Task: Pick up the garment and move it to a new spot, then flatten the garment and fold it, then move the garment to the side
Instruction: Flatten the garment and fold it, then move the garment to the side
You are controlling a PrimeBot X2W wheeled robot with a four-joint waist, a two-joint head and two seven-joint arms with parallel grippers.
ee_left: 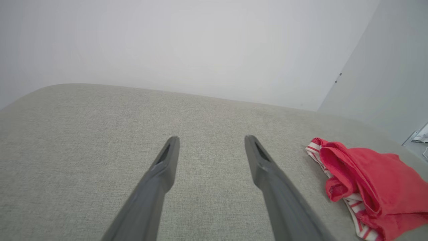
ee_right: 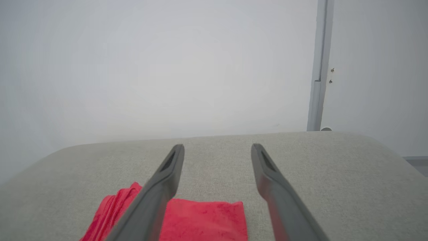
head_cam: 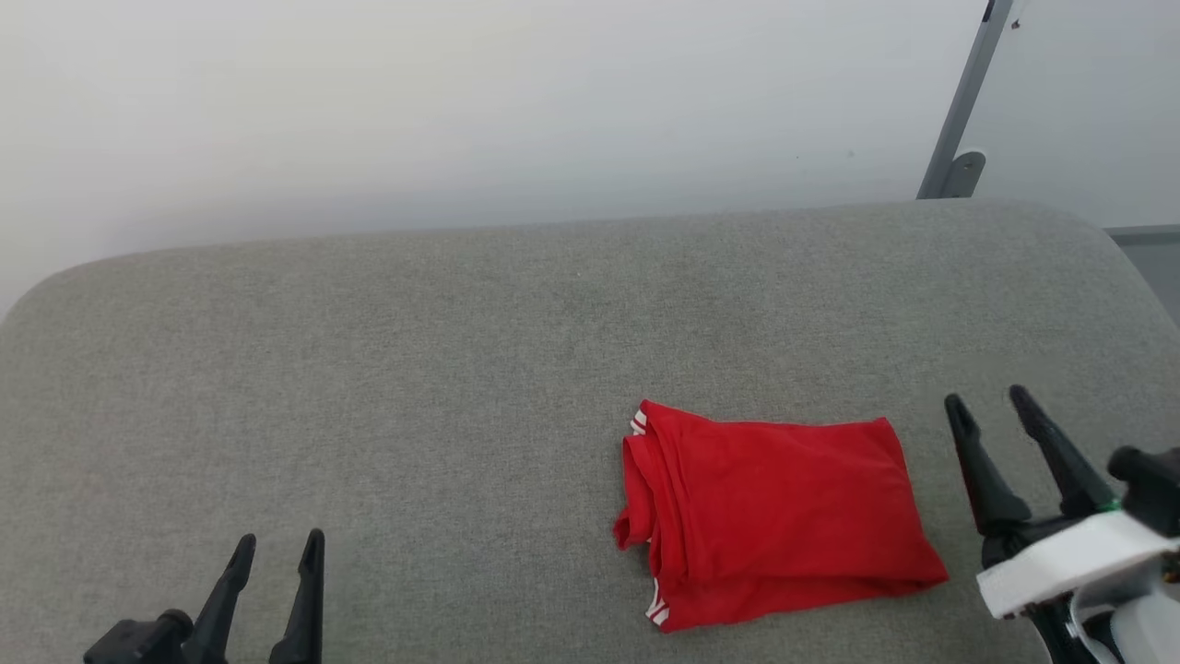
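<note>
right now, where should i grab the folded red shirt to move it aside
Pinch the garment by its right edge, coming from the robot's right with the right gripper: that side looks smoothly folded and nearest; the left edge is loose, bunched layers.

- This looks like a bare robot test room, more a lab than a home.
- The wall (head_cam: 461,111) behind is plain and white.
- A grey metal post (head_cam: 968,92) runs up by the corner, with a small bracket (head_cam: 964,171) at its foot.
- One wide desk (head_cam: 461,369) is covered in grey woven cloth, its corners rounded.
- The robot's dark-fingered left hand (head_cam: 281,537) and right hand (head_cam: 986,397) hang over it.
</note>
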